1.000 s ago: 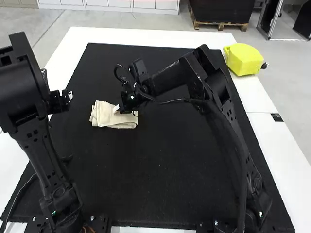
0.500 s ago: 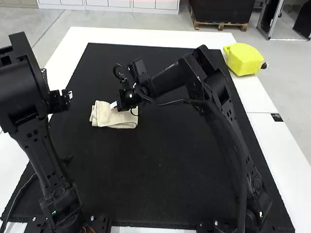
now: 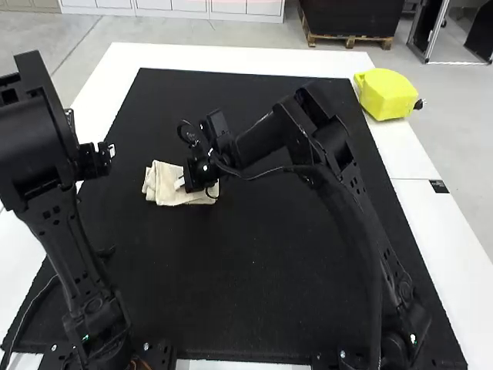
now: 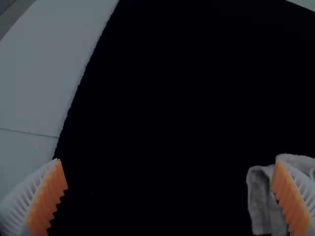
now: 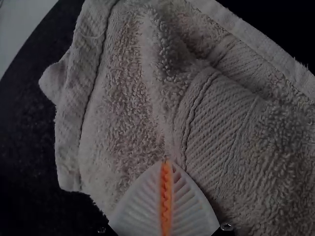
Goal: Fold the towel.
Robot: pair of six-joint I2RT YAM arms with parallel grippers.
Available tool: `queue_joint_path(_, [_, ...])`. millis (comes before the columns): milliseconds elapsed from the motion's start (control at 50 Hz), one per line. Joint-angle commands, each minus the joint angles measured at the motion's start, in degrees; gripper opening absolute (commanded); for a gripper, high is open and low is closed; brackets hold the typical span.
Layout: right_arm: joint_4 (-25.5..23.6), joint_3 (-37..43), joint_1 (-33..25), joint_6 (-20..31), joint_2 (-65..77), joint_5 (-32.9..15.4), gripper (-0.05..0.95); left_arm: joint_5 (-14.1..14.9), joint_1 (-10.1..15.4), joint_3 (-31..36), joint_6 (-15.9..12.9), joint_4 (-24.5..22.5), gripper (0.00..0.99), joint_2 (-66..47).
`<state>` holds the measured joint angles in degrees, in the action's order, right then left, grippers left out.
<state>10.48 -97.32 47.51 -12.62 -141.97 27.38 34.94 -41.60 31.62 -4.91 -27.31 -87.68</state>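
Towel (image 3: pixel 163 185) lies left of centre and a little above mid-height in the high view, folded into a small, rumpled packet on the black mat (image 3: pixel 246 262). Its left side shows stacked, rounded folds; the lower edge runs nearly level. Right arm (image 3: pixel 372 231) rises from the lower right corner, bends in the upper right and reaches over to the packet, covering part of its right side. Right end effector (image 3: pixel 182 183) is down at the cloth. From the right wrist, its two white fingers are closed, orange pads (image 5: pixel 166 196) together, tips touching the terry; whether they pinch a bit of it, I cannot tell. Hemmed edges and a woven band show there, with a ridge in the cloth near the tips. Left arm (image 3: pixel 69 247) stands along the left side of the frame, its end effector (image 3: pixel 108 152) at upper left, apart from the towel. Seen from its own wrist, that one is wide open, with mat between the fingers. Room to move: mat runs from below the towel to the lower edge between the arms, and above it to the white tabletop (image 3: pixel 231 57) strip. Yellow object (image 3: pixel 384 94) sits upper right, well apart from the cloth.
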Motion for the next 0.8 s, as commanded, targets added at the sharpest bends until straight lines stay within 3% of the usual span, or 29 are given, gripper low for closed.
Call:
queue_joint_path(0, [0.4, -0.9, 0.1, -0.6, 1.1, -0.6, -0.02, 0.4, 0.0, 0.7, -0.3, -0.5, 0.969, 1.3])
queue_joint_path(240, [0.1, -2.7, 0.0, -3.9, 6.2, 0.0, -0.02, 0.4, 0.0, 1.1, 0.0, -0.5, 0.969, 1.3])
queue_joint_path(460, [-3.2, -3.1, -0.9, -4.6, 12.0, 0.0, -0.02, 0.5, 0.6, 2.2, 0.5, 1.0, 0.969, 3.3])
queue_joint_path(780, [-5.9, 0.5, -4.4, -4.4, 23.8, -0.8, -0.02, -0.8, 8.1, 4.3, 2.3, 5.3, 0.969, 12.8])
